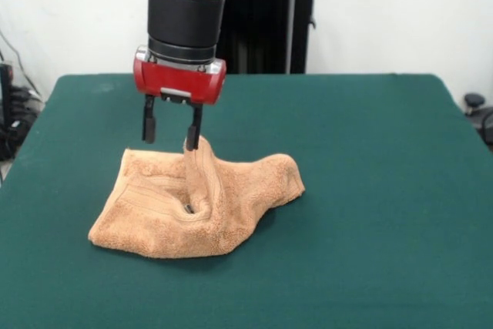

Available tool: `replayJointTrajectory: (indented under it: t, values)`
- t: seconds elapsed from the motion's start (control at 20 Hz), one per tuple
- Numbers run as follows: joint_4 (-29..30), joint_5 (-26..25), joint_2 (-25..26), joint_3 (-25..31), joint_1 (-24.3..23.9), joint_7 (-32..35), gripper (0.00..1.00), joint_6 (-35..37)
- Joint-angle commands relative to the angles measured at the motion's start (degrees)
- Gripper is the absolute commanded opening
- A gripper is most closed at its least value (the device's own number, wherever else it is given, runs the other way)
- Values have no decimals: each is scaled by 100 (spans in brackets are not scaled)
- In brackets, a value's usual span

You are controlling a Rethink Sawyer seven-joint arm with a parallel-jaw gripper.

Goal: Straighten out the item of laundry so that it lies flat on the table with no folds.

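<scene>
The item of laundry (166,217), a tan terry towel, lies crumpled left of the table's (370,190) middle. A woven band shows on its left part. A ridge of cloth rises from its centre to a peak that one finger (192,135) overlaps in view. My gripper (171,142) hangs just above the towel's far edge. Its two black fingers stand apart, open, with nothing between them. Both fingers are clear of the cloth. The towel's right side bulges in a rounded fold.
The dark green table top spreads wide to the right of the towel and in front of it. A black stand (269,21) is behind the table's far edge. Cables and dark gear (11,113) sit off the left side.
</scene>
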Motion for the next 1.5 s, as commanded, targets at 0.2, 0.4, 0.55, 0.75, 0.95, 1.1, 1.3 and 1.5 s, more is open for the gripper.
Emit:
replayJointTrajectory:
  t: [0.2, 0.4, 0.55, 0.75, 0.95, 1.1, 1.3, 1.5]
  values:
    - [294, -86, 425, 410, 322, 753, 100, 158]
    - [274, -53, 415, 365, 397, 799, 100, 180]
    - [274, -27, 401, 345, 435, 819, 100, 208]
    - [262, -3, 444, 332, 478, 859, 100, 176]
    - [221, -20, 542, 359, 456, 840, 100, 84]
    - [214, -53, 593, 446, 357, 754, 100, 49]
    - [231, -75, 619, 467, 335, 744, 100, -10]
    - [204, -80, 701, 459, 346, 766, 100, -81]
